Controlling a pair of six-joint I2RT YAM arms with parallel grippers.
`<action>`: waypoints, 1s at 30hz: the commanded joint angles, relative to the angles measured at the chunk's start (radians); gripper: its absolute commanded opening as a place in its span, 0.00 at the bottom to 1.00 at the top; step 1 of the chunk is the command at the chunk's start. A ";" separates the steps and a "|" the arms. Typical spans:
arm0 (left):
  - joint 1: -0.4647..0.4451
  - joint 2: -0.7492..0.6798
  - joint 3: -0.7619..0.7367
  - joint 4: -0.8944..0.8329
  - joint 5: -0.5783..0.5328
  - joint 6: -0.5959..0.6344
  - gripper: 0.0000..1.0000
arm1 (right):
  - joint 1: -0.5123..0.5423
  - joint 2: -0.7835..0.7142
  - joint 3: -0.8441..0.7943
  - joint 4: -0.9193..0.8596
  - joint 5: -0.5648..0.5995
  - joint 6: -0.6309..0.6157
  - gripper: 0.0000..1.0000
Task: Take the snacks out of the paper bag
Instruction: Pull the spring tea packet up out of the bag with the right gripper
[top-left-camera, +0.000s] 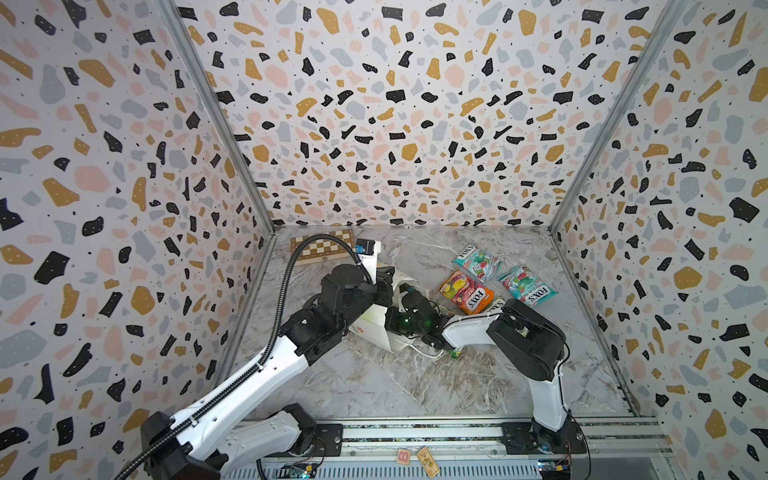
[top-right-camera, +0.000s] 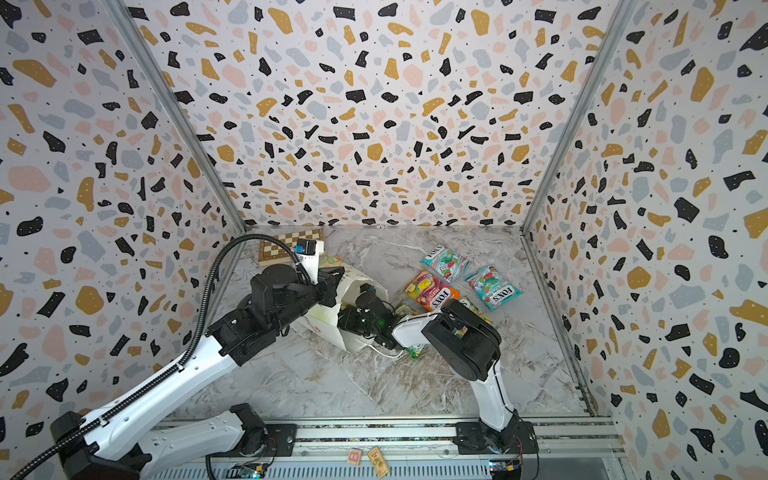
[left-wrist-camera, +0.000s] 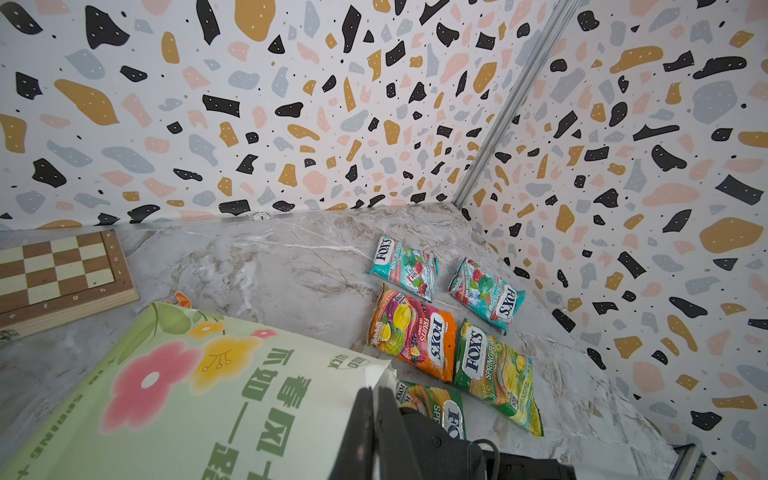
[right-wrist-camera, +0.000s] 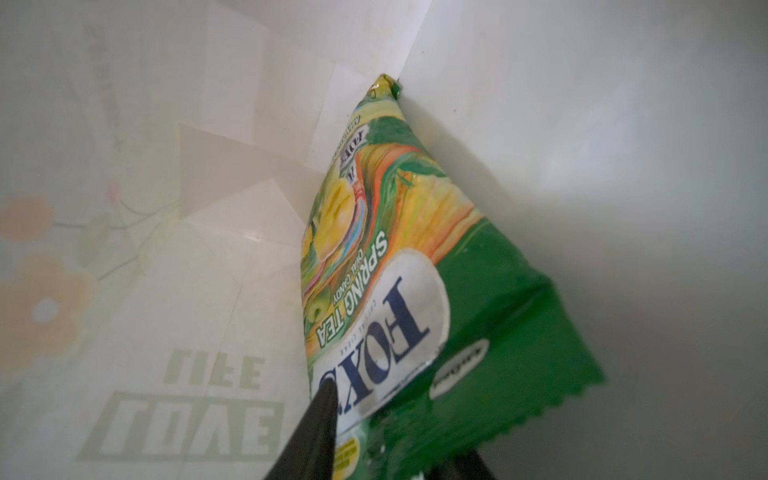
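- The paper bag (top-left-camera: 371, 319) lies on its side on the marble table (top-left-camera: 415, 374). The left arm covers much of it in both top views.
- The left gripper (left-wrist-camera: 374, 395) is pressed together, pinching the bag's rim.
- The right gripper (right-wrist-camera: 390, 436) reaches into the bag's mouth, its tips hidden from above.
- Inside, a green Spring Tea packet (right-wrist-camera: 395, 257) stands between its fingers (right-wrist-camera: 320, 424). I cannot tell whether they clamp it.
- Outside lie a teal packet (left-wrist-camera: 403, 266), a second teal packet (left-wrist-camera: 488, 293), an orange packet (left-wrist-camera: 413, 332) and a green packet (left-wrist-camera: 494, 374).
- Another green packet (left-wrist-camera: 432, 403) is half hidden behind the left gripper.

Green packet (right-wrist-camera: 415, 270): "FOX'S SPRING TEA"; orange packet (left-wrist-camera: 415, 336): "FOX'S FRUITS".
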 joint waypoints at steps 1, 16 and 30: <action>-0.002 -0.030 0.008 0.053 0.012 0.008 0.00 | 0.000 0.002 0.031 0.054 0.039 0.010 0.21; -0.001 -0.044 -0.004 0.002 -0.119 0.028 0.00 | 0.000 -0.143 -0.016 -0.001 0.013 -0.232 0.00; -0.001 -0.020 -0.014 -0.009 -0.183 0.015 0.00 | 0.003 -0.326 -0.040 -0.166 -0.060 -0.408 0.00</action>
